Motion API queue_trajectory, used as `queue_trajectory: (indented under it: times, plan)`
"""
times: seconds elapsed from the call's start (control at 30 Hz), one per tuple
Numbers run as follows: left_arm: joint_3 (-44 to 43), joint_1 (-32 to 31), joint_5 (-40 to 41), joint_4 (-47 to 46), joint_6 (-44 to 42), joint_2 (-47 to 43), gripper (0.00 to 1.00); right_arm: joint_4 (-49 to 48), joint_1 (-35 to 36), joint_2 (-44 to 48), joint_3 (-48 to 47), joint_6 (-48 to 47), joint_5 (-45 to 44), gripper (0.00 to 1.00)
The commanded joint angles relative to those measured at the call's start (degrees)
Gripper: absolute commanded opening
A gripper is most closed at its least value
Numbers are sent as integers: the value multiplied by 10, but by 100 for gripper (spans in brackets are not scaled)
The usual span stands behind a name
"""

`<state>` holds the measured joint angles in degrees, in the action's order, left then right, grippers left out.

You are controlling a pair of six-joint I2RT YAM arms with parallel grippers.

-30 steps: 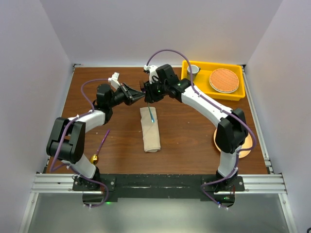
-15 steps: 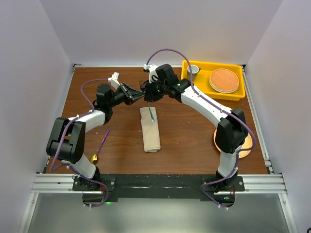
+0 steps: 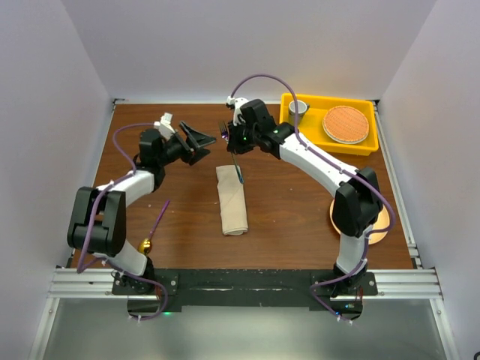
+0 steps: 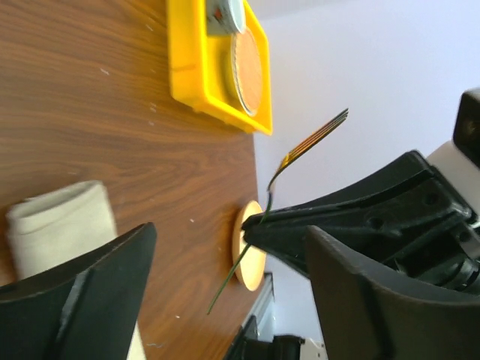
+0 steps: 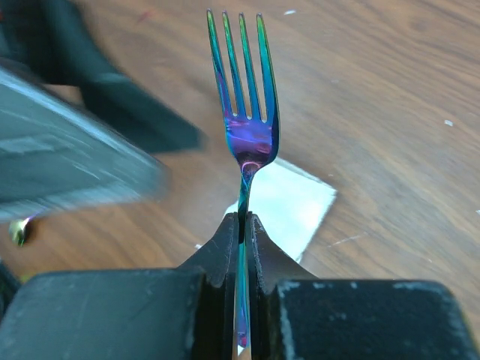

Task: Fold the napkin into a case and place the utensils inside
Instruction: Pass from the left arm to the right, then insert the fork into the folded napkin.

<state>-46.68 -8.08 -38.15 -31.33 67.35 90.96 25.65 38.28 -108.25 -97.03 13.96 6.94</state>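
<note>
The left pincer (image 4: 229, 236) has its two dark fingers (image 4: 75, 292) spread wide, with nothing touching them. In the gap between them the right pincer (image 4: 255, 225) is clamped on the thin handle of a fork (image 4: 279, 171), which is held clear of the brown wooden surface (image 4: 97, 127). Its tines point up and away, and its handle trails below the grip. A folded beige napkin (image 4: 64, 225) lies flat on the surface beside one finger. A round peach plate (image 4: 251, 268) shows behind the fork handle. Farther off is a yellow tray (image 4: 184, 67) holding an orange-brown disc (image 4: 247, 71) and a small grey cup (image 4: 225, 9), cut off at the frame edge.
</note>
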Motion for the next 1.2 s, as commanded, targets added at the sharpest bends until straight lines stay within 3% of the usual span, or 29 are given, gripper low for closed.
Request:
queue_trajectory:
  times: [0.0,0.17,0.3,0.37,0.63,1.17]
  plan:
    - [15,46,24,50,-80,-64,91,-32,2,-5,-2,41,-80,0]
    - [43,49,14,68,-106,-77,84,-24,1,-55,-33,80,-119,0]
    - [58,50,-4,60,-104,-69,59,-24,3,-78,-39,91,-142,0]
    - [62,51,-7,48,-99,-66,55,-33,4,-82,-33,92,-151,0]
    - [60,53,-23,18,-86,-46,50,-97,6,-79,17,102,-134,0]
    - [74,54,-20,11,-79,-48,47,-112,7,-87,26,110,-129,0]
